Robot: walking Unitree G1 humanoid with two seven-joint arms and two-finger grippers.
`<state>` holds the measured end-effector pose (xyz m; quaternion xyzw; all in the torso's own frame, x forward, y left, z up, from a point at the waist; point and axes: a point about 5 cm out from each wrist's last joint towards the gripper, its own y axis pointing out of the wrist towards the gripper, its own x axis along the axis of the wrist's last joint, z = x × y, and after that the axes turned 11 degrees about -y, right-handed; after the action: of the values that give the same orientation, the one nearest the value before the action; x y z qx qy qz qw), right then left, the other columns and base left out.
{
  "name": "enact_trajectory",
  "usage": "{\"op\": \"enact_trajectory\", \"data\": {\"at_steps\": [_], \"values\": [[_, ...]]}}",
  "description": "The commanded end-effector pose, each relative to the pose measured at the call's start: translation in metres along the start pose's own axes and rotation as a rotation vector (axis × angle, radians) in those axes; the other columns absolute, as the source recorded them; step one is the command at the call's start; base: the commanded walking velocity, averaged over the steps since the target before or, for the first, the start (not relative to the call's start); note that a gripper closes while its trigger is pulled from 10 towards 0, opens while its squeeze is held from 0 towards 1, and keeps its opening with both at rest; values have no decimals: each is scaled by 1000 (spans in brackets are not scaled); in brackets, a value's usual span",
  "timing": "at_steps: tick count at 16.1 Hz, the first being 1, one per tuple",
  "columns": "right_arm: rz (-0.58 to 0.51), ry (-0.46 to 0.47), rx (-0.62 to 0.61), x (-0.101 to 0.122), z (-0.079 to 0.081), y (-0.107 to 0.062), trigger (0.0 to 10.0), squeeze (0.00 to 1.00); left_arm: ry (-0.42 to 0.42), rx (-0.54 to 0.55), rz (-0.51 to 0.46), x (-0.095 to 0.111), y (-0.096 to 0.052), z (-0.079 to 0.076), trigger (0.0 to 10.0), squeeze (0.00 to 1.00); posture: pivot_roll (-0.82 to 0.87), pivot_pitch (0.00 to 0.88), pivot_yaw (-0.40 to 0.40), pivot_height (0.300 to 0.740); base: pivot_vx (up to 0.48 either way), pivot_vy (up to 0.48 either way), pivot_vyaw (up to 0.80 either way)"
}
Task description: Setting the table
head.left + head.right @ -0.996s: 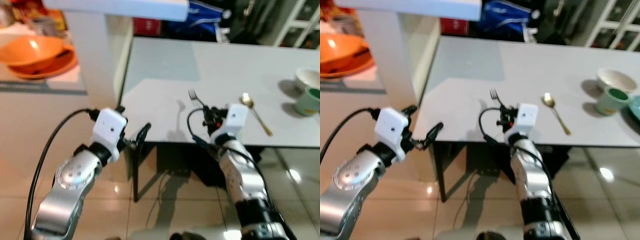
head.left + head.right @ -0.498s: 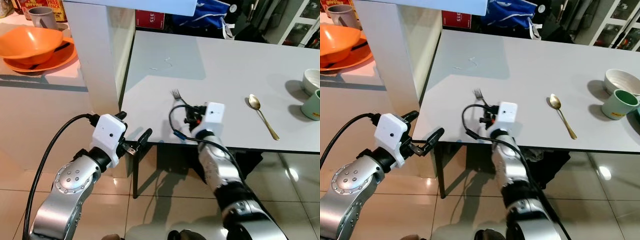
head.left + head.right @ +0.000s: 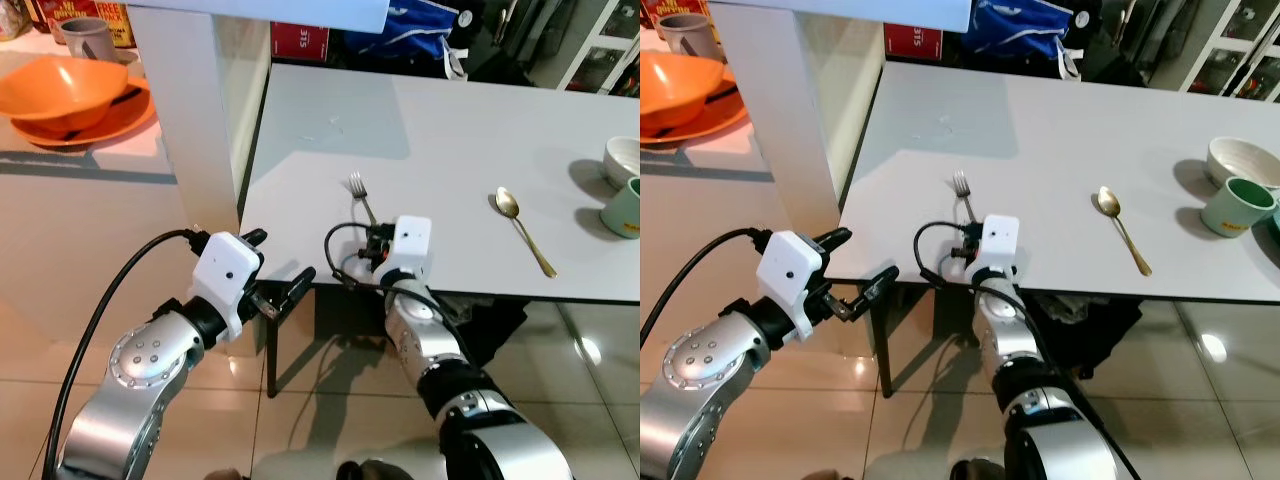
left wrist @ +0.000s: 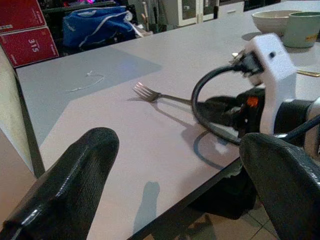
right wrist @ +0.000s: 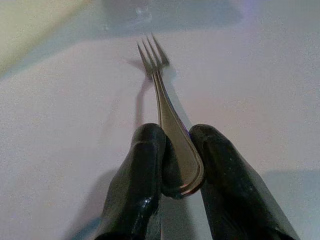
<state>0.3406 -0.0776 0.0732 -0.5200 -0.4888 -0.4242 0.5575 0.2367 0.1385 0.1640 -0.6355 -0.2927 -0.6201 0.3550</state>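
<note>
We have the right end effector at the near edge of the desk, its two black fingers pinched together on the handle end of the fork. The fork points away from us, tines toward the middle of the desk, and by its shadow in the right wrist view it sits at or just above the surface; we cannot tell whether the tines touch. So we judge that we are at the placing step for the fork: it is in our grip and over the desk, not yet let go.

Further to our right on the same desk lies a gold spoon, well apart from the fork, and beyond it near the far right edge stand a white bowl and a green cup, just beside each other. An orange bowl rests on an orange plate on a separate counter to our left, past a white pillar.

Our left end effector hovers off the near left corner of the desk with its fingers spread apart, holding nothing.

Next, as we see it, the fork wants settling flat where the place setting is meant to go, and then the right fingers must part and draw back along the handle without dragging it. The handle lies close to the desk edge, so a careless release could tip it off.
</note>
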Motion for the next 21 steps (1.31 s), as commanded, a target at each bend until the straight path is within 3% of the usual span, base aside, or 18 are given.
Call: {"op": "enact_trajectory", "data": {"at_steps": [1,5,7,13,16,17,21], "values": [[47,9,7,-4,3,1,10000,0,7,-35,-1,4,1,-4,10000,0,108,59,-59,740,0,0,0],[155,180,10,-8,11,5,10000,0,8,-45,1,5,1,-4,10000,0,116,55,-61,740,0,0,0],[180,223,-6,-5,11,8,10000,0,11,-49,4,5,0,-4,10000,0,116,54,-60,740,0,0,0],[145,222,-13,11,6,15,10000,0,25,-73,13,6,0,-5,10000,0,115,54,-55,740,0,0,0],[94,260,-3,23,6,17,10000,0,29,-75,12,6,0,-5,10000,0,116,53,-58,740,0,0,0],[9,303,22,34,3,18,10000,0,33,-66,4,8,1,-4,10000,0,118,53,-60,740,0,0,0],[-108,242,15,53,-12,18,10000,0,33,-67,3,8,0,-5,10000,0,115,49,-62,740,0,0,0]]}}
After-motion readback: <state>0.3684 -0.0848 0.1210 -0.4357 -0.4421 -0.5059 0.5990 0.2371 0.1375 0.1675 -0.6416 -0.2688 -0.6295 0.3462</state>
